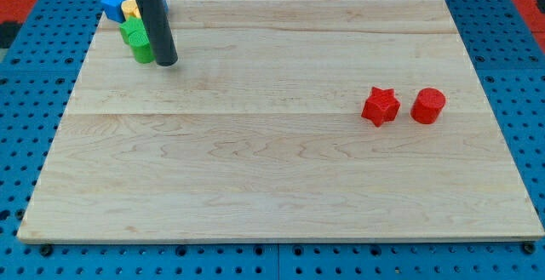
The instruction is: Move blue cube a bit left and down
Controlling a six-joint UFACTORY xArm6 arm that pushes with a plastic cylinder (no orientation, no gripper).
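The blue cube point(112, 6) sits at the board's top left corner. A yellow block point(130, 9) touches its right side, partly hidden by the rod. A green block point(136, 41) stands just below them. My tip point(167, 61) rests on the board right of the green block, below and to the right of the blue cube, not touching it.
A red star block point(380, 106) and a red cylinder point(428, 105) lie side by side at the right of the wooden board point(272, 169). A blue pegboard table point(25, 101) surrounds the board.
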